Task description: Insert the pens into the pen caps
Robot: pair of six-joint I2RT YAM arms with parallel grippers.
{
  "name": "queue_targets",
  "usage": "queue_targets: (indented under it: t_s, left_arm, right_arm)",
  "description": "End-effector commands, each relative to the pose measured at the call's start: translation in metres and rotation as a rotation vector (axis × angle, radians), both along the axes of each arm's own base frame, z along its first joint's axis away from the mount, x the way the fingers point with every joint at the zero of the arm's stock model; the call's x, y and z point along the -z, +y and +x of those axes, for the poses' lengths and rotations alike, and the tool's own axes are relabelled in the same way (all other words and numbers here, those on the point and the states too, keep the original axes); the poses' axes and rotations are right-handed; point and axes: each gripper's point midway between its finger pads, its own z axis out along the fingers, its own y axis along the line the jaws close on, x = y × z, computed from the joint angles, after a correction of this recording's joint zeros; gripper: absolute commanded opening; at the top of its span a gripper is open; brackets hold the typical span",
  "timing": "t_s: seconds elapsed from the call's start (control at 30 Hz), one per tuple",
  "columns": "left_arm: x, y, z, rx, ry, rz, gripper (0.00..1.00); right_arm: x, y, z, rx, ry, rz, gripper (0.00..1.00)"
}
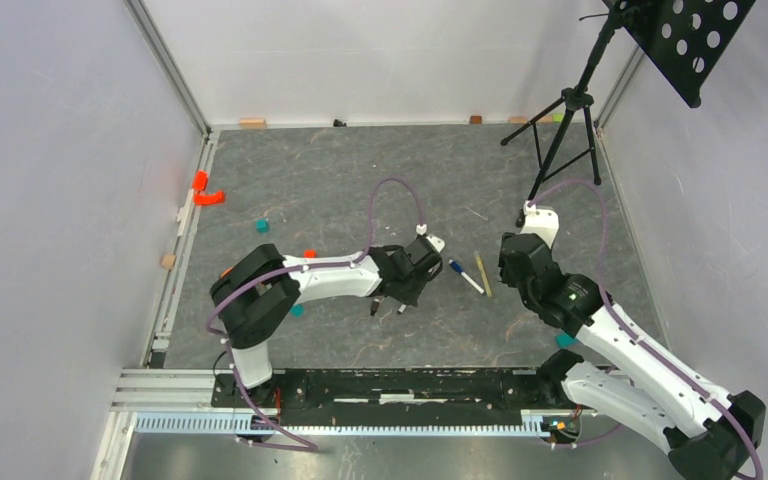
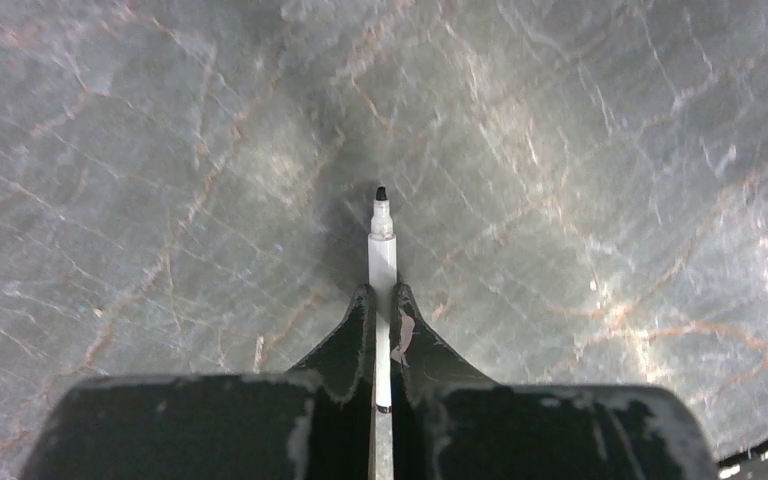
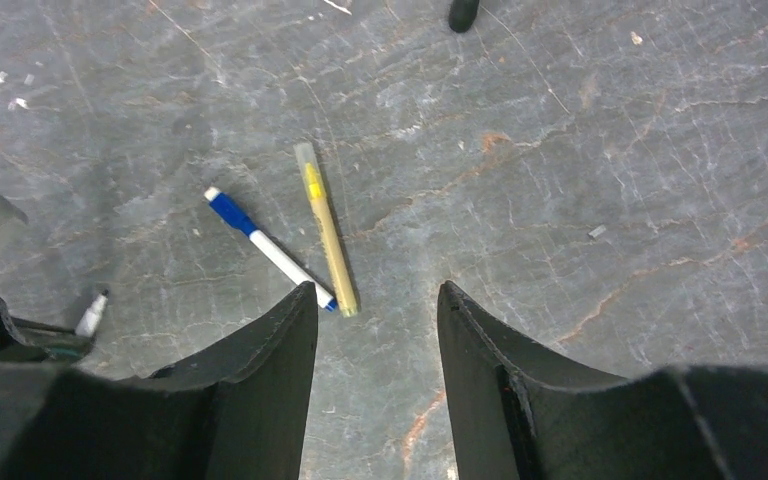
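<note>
My left gripper (image 2: pixel 381 292) (image 1: pixel 400 293) is shut on a white pen (image 2: pixel 381 255). The pen's black tip points away from the fingers, above the grey mat. That tip also shows at the left edge of the right wrist view as a white pen (image 3: pixel 90 316). My right gripper (image 3: pixel 375 290) (image 1: pixel 507 268) is open, well above the mat, with nothing between its fingers. Just beyond its left finger lies a second white pen (image 3: pixel 282 262) (image 1: pixel 470 281) with a bright blue cap (image 3: pixel 230 212) on its far end. A yellow-olive pen (image 3: pixel 326 228) (image 1: pixel 482 273) lies beside it, their near ends almost touching.
A black tripod (image 1: pixel 563 130) stands at the back right. Teal cubes (image 1: pixel 262 225) (image 1: pixel 564 340), a red piece (image 1: pixel 206 194) and an orange block (image 1: pixel 309 253) lie scattered on the mat. A dark rounded object (image 3: pixel 463 12) sits at the top of the right wrist view.
</note>
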Motion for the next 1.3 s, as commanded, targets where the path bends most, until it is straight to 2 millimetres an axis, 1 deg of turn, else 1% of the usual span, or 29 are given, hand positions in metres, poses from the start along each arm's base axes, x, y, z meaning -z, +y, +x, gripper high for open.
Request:
queue_targets:
  t_s: [0.0,0.1,0.27,0.37,0.63,0.73,0.8,0.87,0.9,0.93,1.07,1.1,1.13,1.17,1.27]
  left_arm:
    - [0.013,0.019,-0.034,0.107,0.094,0.021,0.02]
    - [0.0,0.018,-0.03,0.123,0.044,-0.011,0.02]
    - [-0.014,0.014,-0.028,0.139,0.002,-0.063,0.02]
    - [-0.023,0.011,-0.027,0.149,-0.021,-0.104,0.02]
    - [-0.052,0.004,-0.027,0.174,-0.08,-0.217,0.02]
    - [-0.063,0.001,-0.028,0.186,-0.099,-0.258,0.02]
    - [-0.073,-0.002,-0.028,0.19,-0.117,-0.299,0.02]
    - [-0.088,-0.007,-0.03,0.199,-0.139,-0.357,0.02]
    - [-0.095,-0.008,-0.029,0.196,-0.154,-0.38,0.02]
    - [-0.104,-0.011,-0.033,0.211,-0.155,-0.422,0.02]
    - [-0.132,-0.016,-0.036,0.233,-0.206,-0.531,0.02]
    - [-0.137,-0.017,-0.037,0.245,-0.217,-0.552,0.02]
    - [-0.14,-0.018,-0.037,0.252,-0.228,-0.565,0.02]
    - [-0.142,-0.018,-0.037,0.257,-0.238,-0.573,0.02]
    - [-0.144,-0.019,-0.035,0.264,-0.25,-0.57,0.02]
  right_arm:
    - [-0.013,0.008,0.006,-0.044,-0.069,0.046,0.52]
    - [-0.013,0.018,0.006,-0.11,-0.095,0.077,0.53]
    - [-0.018,0.031,0.005,-0.192,-0.143,0.121,0.53]
    - [-0.021,0.035,0.005,-0.215,-0.17,0.143,0.53]
    - [-0.019,0.05,0.0,-0.28,-0.217,0.244,0.53]
    - [-0.023,0.058,-0.002,-0.312,-0.254,0.3,0.53]
    - [-0.026,0.065,-0.004,-0.343,-0.279,0.342,0.53]
    - [-0.033,0.075,-0.007,-0.392,-0.323,0.401,0.53]
    - [-0.033,0.079,-0.01,-0.413,-0.333,0.428,0.53]
    - [-0.036,0.082,-0.011,-0.424,-0.35,0.457,0.53]
    - [-0.037,0.098,-0.019,-0.458,-0.373,0.622,0.5]
    - [-0.04,0.104,-0.022,-0.475,-0.39,0.677,0.5]
    - [-0.039,0.11,-0.026,-0.494,-0.384,0.733,0.5]
    - [-0.043,0.114,-0.027,-0.504,-0.397,0.786,0.5]
    - [-0.045,0.129,-0.034,-0.562,-0.378,0.882,0.5]
